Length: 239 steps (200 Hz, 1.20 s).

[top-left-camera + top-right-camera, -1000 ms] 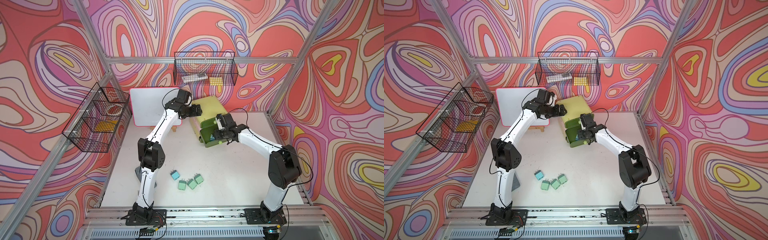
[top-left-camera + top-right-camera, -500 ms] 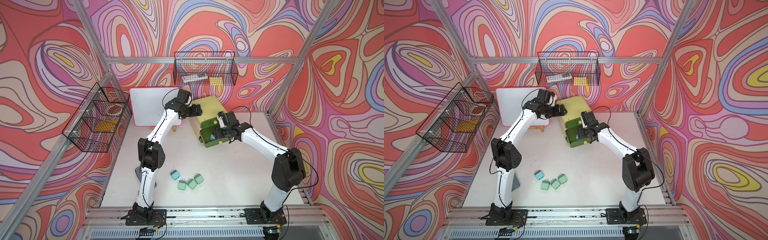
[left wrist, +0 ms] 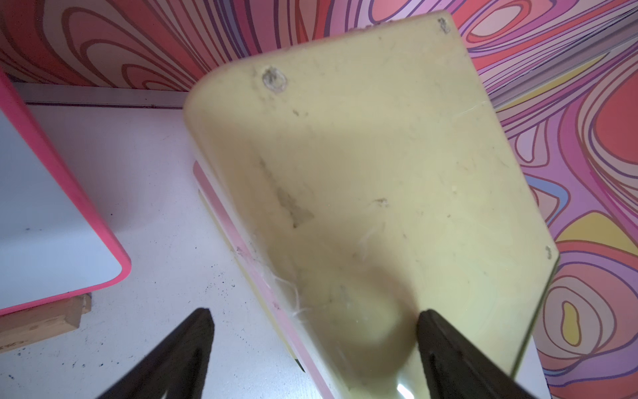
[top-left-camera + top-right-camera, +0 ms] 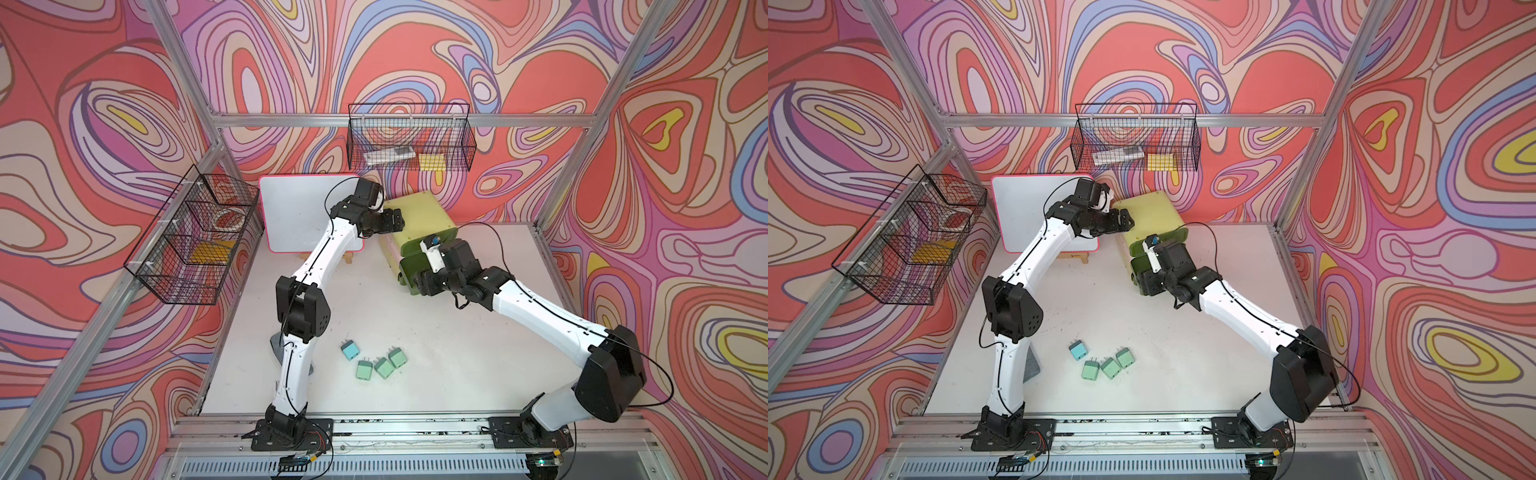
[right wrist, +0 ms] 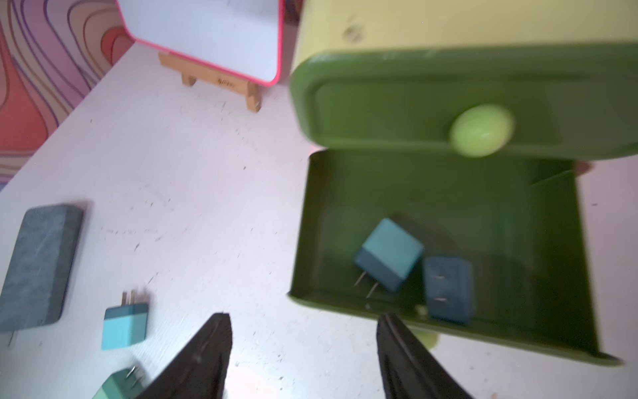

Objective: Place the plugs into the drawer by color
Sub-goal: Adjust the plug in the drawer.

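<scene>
3 mint green plugs (image 4: pixel 364 369) (image 4: pixel 384 368) (image 4: pixel 397 358), 3 light blue plugs (image 4: pixel 350 350) (image 5: pixel 388 254) (image 5: pixel 447 288), 2 wire baskets (image 4: pixel 409 143) (image 4: pixel 191 245), 1 chest (image 4: pixel 419 216), 1 whiteboard (image 4: pixel 295 212)

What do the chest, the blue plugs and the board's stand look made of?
Chest: likely moulded plastic, matte pale yellow-green, scuffed, rounded corners. Blue plugs: probably plastic, smooth satin shells; prongs look metal, thin and grey. Stand: unfinished wood, tan, squared blocks.

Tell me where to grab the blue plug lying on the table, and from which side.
Grip the blue plug by its pale body from straight above, jaws across the two flat sides that flank the prongs. It lies flat on the table, prongs sticking out level, and sits apart from the green plugs, so there is likely room on either side.
</scene>
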Tool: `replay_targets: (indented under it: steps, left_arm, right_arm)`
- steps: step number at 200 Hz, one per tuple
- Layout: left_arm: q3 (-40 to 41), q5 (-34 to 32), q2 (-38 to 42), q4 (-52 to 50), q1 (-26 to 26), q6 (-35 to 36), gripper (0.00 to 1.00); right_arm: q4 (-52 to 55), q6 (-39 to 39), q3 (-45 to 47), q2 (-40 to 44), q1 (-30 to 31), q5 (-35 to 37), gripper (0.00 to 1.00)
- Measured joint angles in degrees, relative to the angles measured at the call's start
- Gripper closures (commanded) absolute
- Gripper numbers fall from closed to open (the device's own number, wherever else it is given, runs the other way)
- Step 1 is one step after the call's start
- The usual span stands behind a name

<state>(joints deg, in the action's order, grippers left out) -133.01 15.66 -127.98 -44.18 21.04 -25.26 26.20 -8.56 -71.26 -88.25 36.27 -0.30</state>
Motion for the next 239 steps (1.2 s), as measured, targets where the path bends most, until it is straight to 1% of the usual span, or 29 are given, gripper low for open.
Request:
replay_targets:
  steps: [18,58,95,115,239]
  left_arm:
    - [0.0,0.0,0.0,0.0,0.0,0.0,0.09]
    - [0.0,0.0,0.0,0.0,0.0,0.0,0.09]
    - [0.0,0.0,0.0,0.0,0.0,0.0,0.09]
    - [0.0,0.0,0.0,0.0,0.0,0.0,0.09]
    - [0.0,-0.2,0.0,0.0,0.0,0.2,0.09]
  right_arm:
    - [0.6,-0.1,0.6,-0.9,0.4,1.3,0.40]
    - [2.6,-0.6,-1.8,-1.9,-1.6,4.5,0.43]
    - [4.2,-2.5,-3.8,-3.7,-7.2,3.4,0.43]
    - [4.5,-3.0,-5.0,-4.9,-8.9,2.4,0.43]
    - [3.4,-3.2,-8.0,-11.9,-10.5,-1.3,0.44]
